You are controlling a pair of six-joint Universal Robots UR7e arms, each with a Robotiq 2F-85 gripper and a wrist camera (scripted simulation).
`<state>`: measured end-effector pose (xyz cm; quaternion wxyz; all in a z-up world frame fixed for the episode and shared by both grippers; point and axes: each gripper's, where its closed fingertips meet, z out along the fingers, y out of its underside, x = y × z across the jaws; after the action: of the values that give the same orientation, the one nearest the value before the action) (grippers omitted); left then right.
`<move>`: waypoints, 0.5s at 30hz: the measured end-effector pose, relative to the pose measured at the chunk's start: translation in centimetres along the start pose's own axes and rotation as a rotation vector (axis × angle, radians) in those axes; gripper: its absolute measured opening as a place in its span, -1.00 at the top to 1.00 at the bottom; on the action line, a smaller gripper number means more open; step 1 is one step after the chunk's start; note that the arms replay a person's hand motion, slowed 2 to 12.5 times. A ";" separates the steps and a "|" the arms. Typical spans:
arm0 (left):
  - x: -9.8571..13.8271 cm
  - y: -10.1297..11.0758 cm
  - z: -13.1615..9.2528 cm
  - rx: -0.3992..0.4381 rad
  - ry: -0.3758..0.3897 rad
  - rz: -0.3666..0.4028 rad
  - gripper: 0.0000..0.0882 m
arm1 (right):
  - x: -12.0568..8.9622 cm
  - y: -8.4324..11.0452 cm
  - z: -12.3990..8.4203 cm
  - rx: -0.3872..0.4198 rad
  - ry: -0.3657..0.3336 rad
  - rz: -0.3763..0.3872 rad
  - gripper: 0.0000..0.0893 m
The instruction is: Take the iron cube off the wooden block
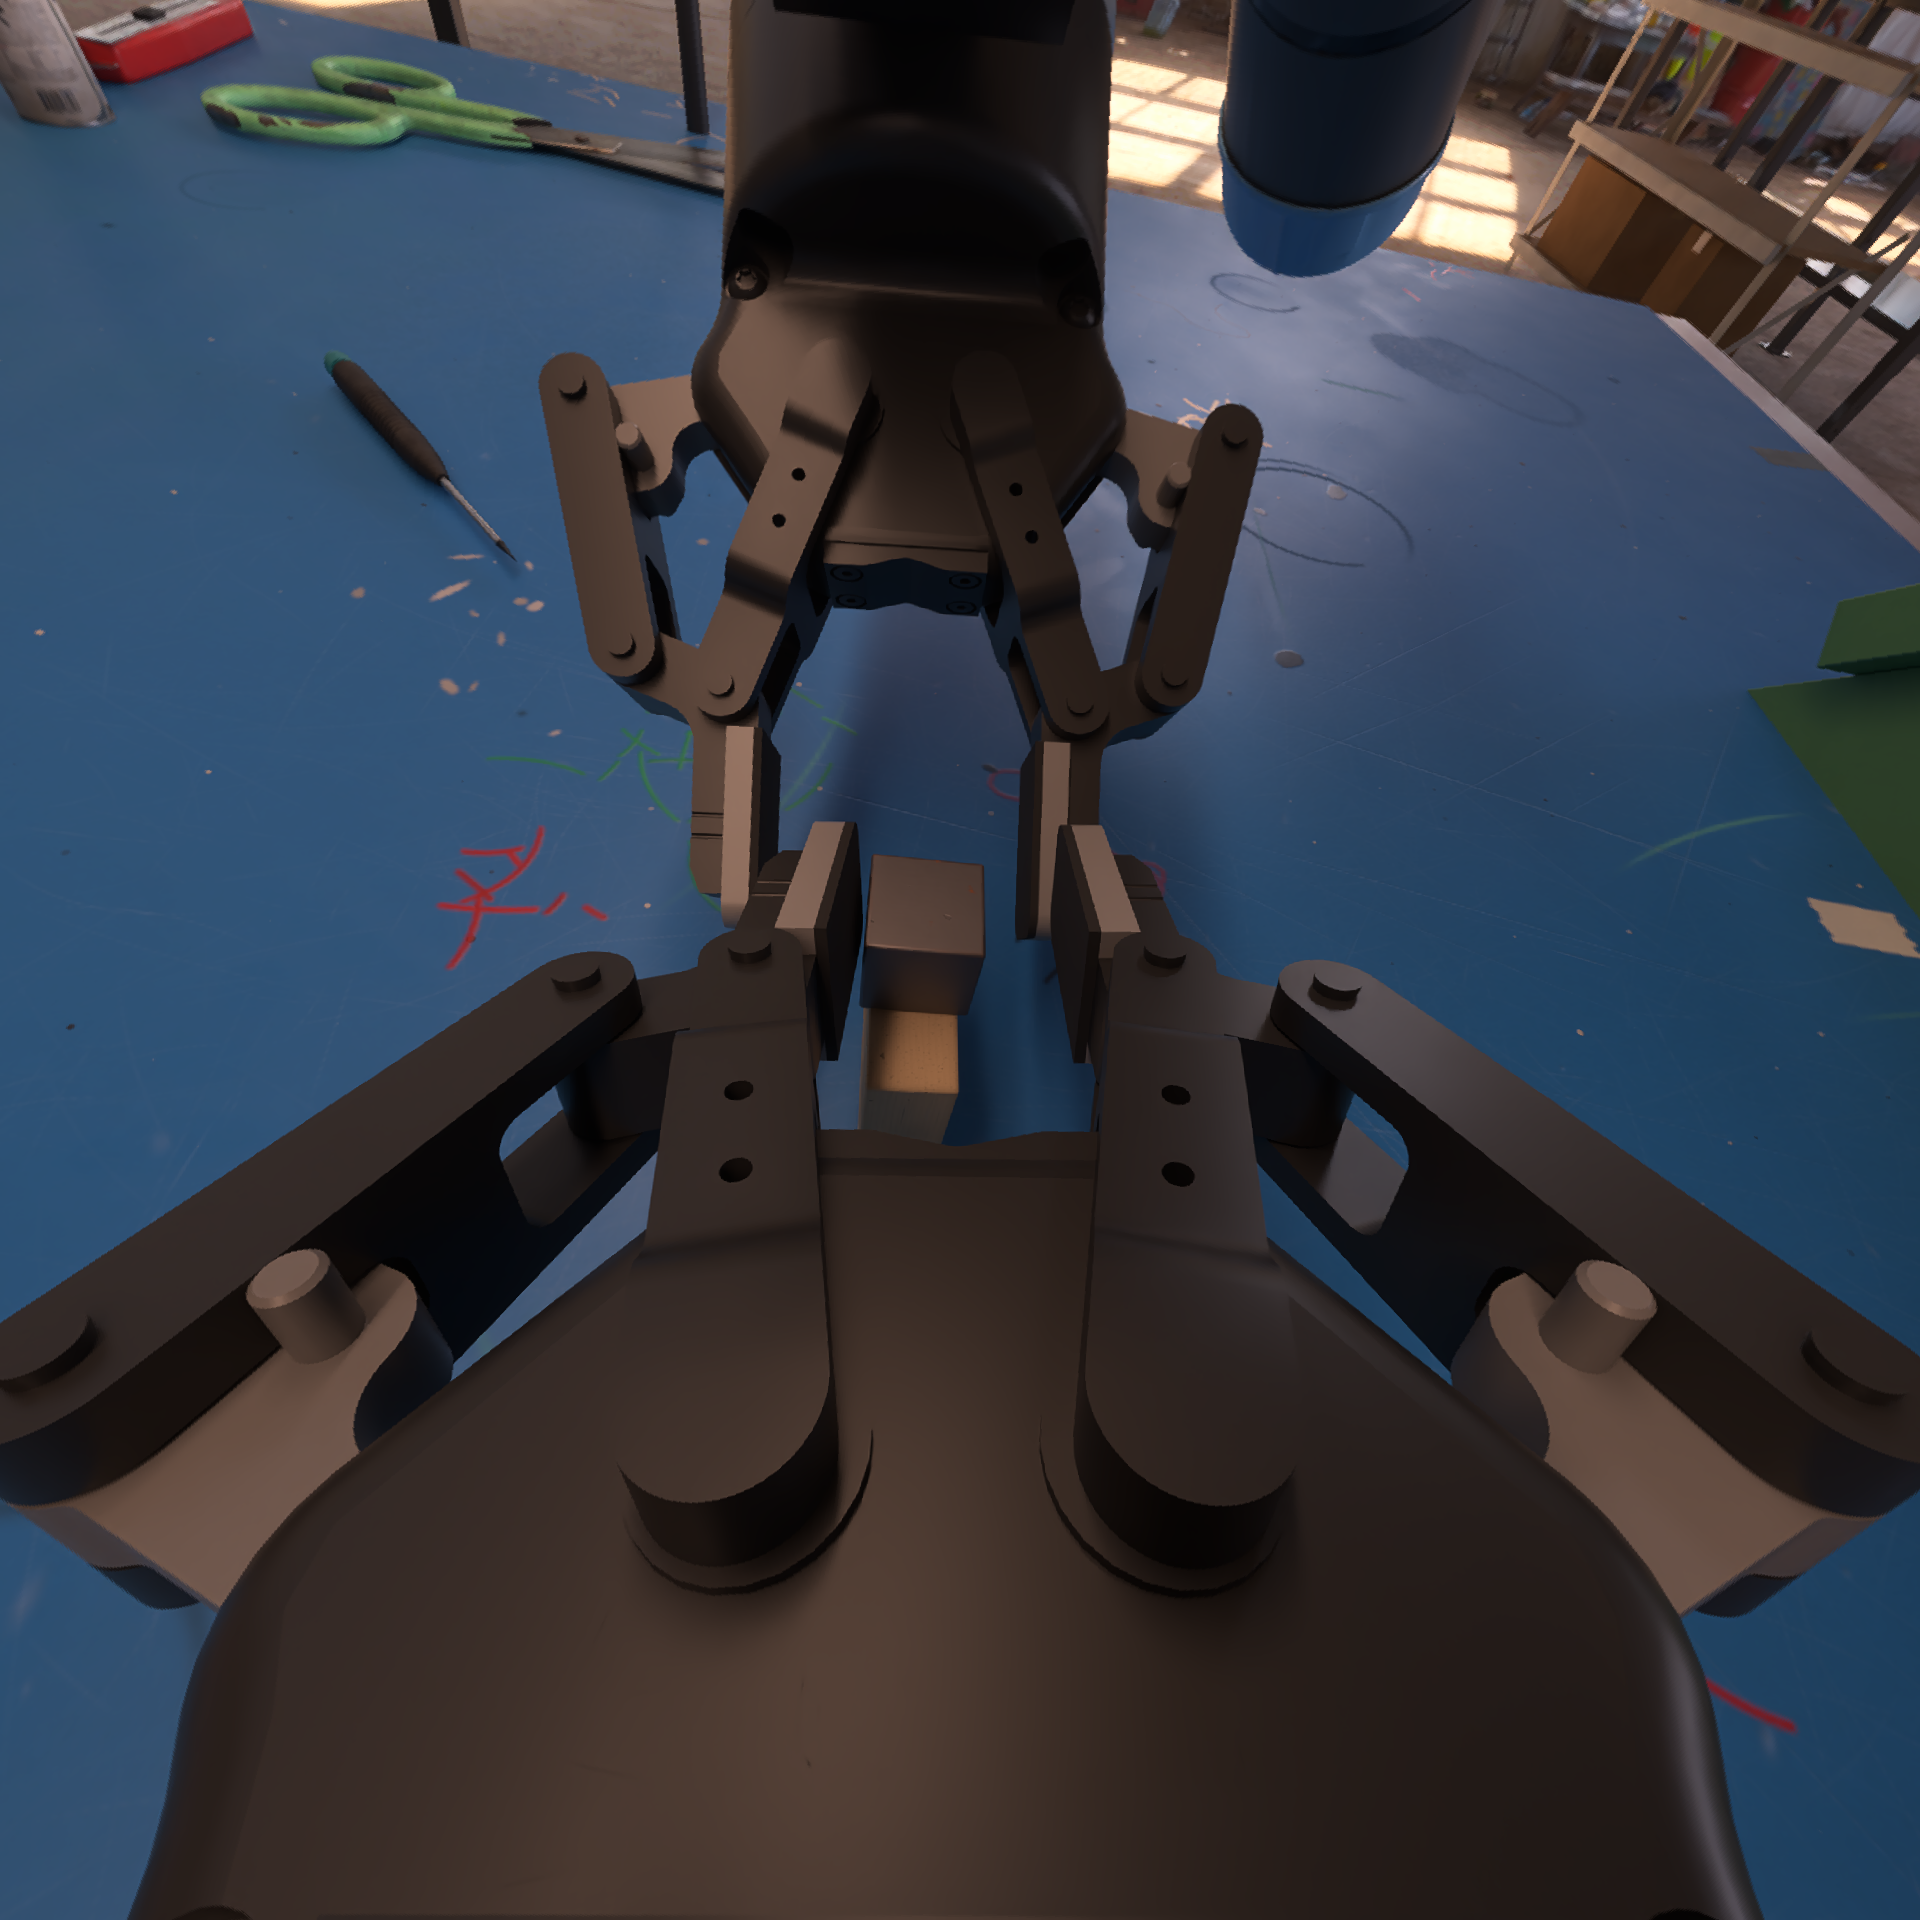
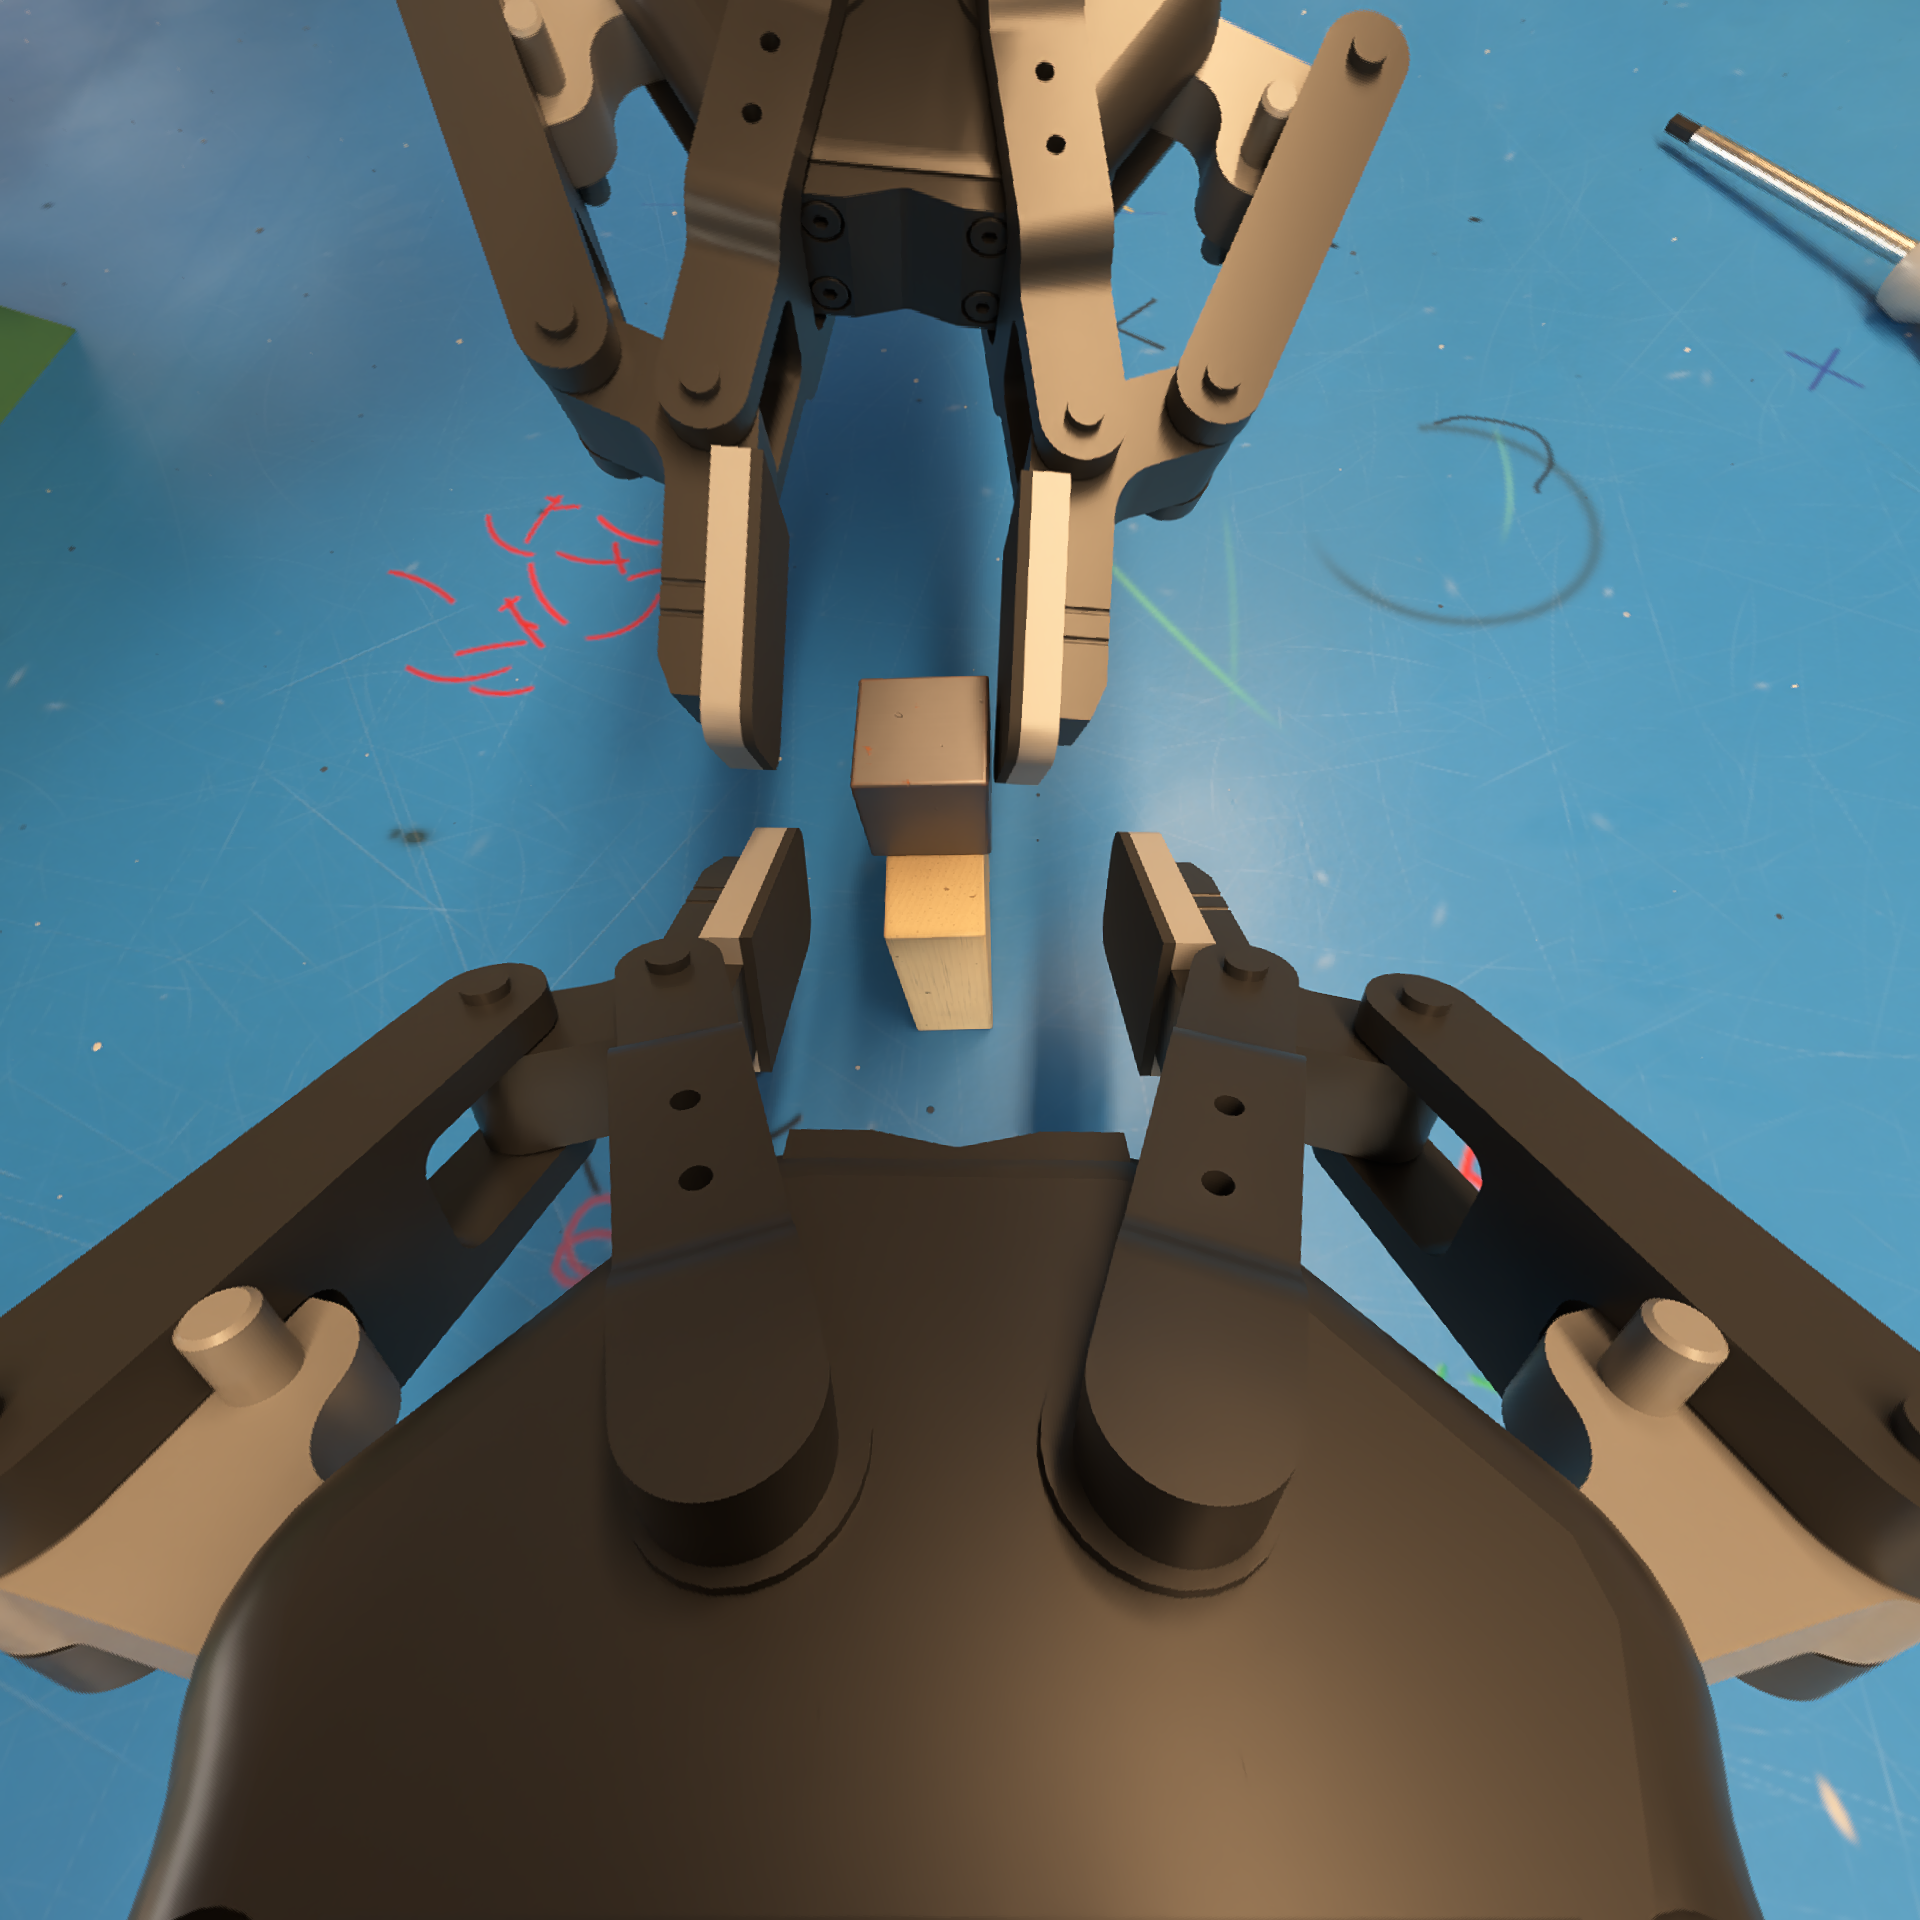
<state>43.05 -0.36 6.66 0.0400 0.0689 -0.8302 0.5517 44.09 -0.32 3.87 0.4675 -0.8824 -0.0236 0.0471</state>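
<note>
Both grippers' jaws are open around the iron cube (image 2: 920, 743), which sits on the wooden block (image 2: 940, 940). Next, I think, squeeze and lift.

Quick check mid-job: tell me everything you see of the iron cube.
The iron cube is a small dull grey-brown metal block with slightly rounded edges and faint specks. It sits upright on the end of the pale wooden block, still stacked. Both open grippers flank it; the left gripper has one finger close beside it, contact unclear.

The left gripper (image 1: 956, 935) and right gripper (image 2: 956, 935) are held face to face, jaws spread apart.
</note>
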 end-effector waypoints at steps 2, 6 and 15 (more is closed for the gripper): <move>-0.1 0.1 0.1 -0.010 -0.004 -0.006 0.24 | 0.0 0.0 0.0 0.000 0.000 0.000 -0.15; -0.3 0.4 0.3 -0.033 -0.010 -0.013 0.26 | 0.0 0.0 0.0 -0.001 -0.002 0.000 -0.15; -0.5 0.7 0.6 -0.060 -0.017 -0.030 0.36 | 0.0 0.0 0.0 -0.001 -0.004 -0.001 -0.15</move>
<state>43.47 -0.56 5.69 0.0434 0.0846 -0.8455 0.5255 44.04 -0.32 3.85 0.4670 -0.8825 -0.0249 0.0489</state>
